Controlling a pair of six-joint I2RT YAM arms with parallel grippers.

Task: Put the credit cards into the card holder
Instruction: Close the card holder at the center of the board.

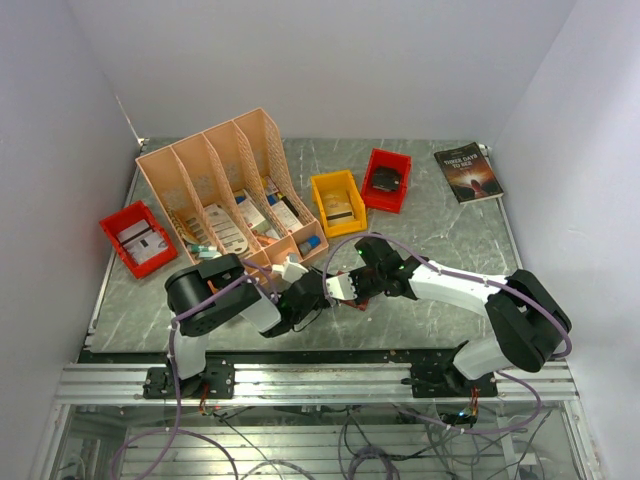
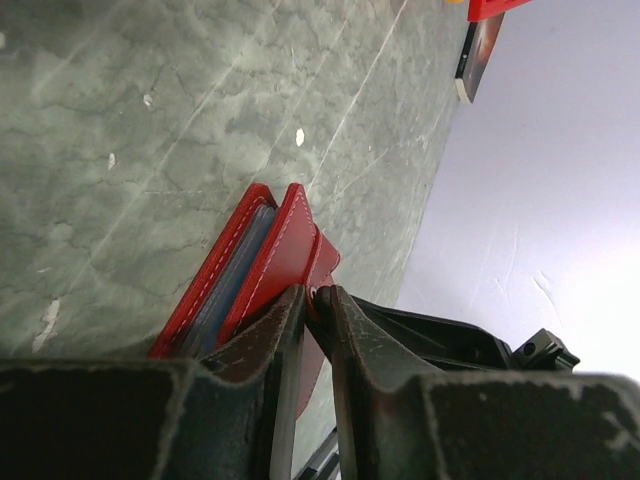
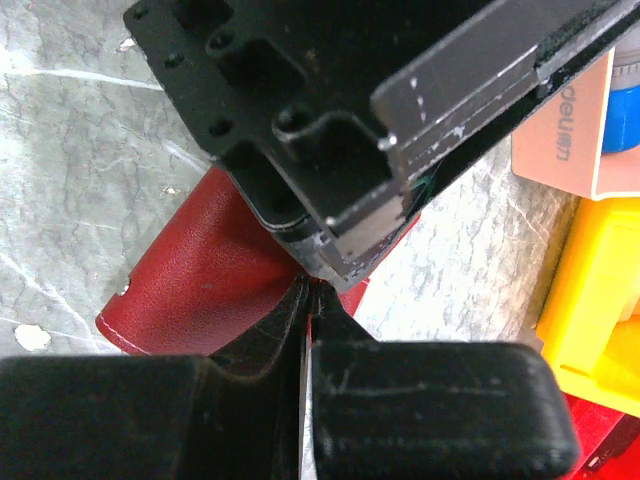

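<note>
The red card holder (image 2: 290, 240) stands on edge on the grey table, its leaves partly spread. A greyish-blue layer (image 2: 235, 275) shows between two leaves; I cannot tell if it is a card or a pocket. My left gripper (image 2: 312, 292) is still part open around one red flap. My right gripper (image 3: 310, 285) is shut on the holder's (image 3: 200, 290) edge, right under the left gripper's black body (image 3: 330, 110). In the top view both grippers, left (image 1: 322, 291) and right (image 1: 346, 286), meet at the table's near middle and hide the holder. No loose credit cards show near the grippers.
An orange file organiser (image 1: 230, 185) with papers stands at the back left, just behind the grippers. A red bin (image 1: 138, 237) is at the left. A yellow bin (image 1: 337, 202) and another red bin (image 1: 386, 180) are at the back. A dark book (image 1: 468, 171) lies at the back right.
</note>
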